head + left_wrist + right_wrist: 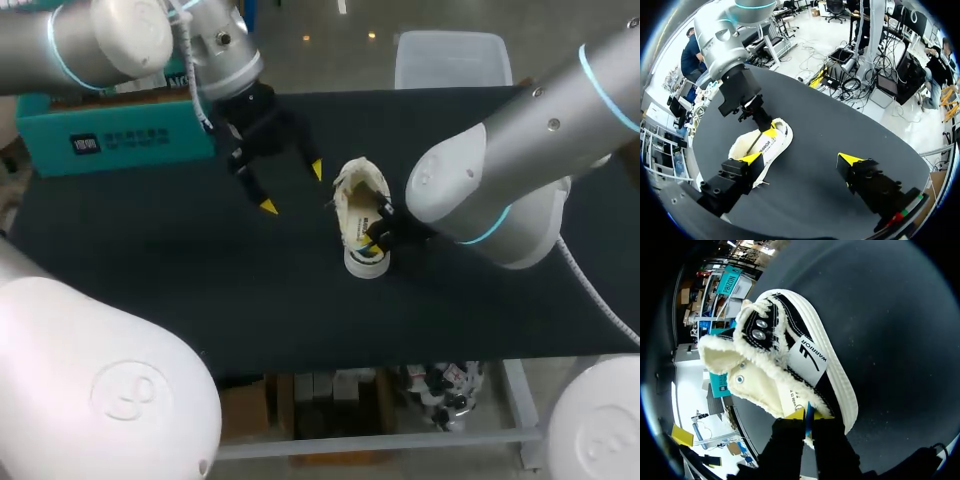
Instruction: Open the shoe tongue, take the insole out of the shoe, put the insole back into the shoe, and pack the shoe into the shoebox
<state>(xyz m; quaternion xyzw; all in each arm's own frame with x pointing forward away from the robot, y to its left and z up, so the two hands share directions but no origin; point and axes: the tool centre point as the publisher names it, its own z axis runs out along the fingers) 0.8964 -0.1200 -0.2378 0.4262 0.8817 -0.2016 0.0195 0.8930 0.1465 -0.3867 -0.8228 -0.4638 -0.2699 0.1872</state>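
A black shoe (360, 205) with a white sole and cream fleece lining lies at the middle of the black table (150, 270). Its tongue (717, 357) is folded outward, so the fleecy inside (767, 382) shows. My right gripper (378, 233) is shut inside the shoe's heel, its fingers (790, 432) pinching the heel end of the insole. My left gripper (292, 189) hangs open just left of the shoe, apart from it and holding nothing. In the left wrist view the shoe (777, 145) lies ahead of the left gripper's (800, 160) spread yellow tips, with the right gripper (767, 131) on it. The teal shoebox (110, 140) stands at the back left.
A clear plastic container (450, 60) sits at the table's far edge, right of centre. My right arm's bulky elbow (480, 190) hangs over the table right of the shoe. Bare tabletop stretches along the front and left.
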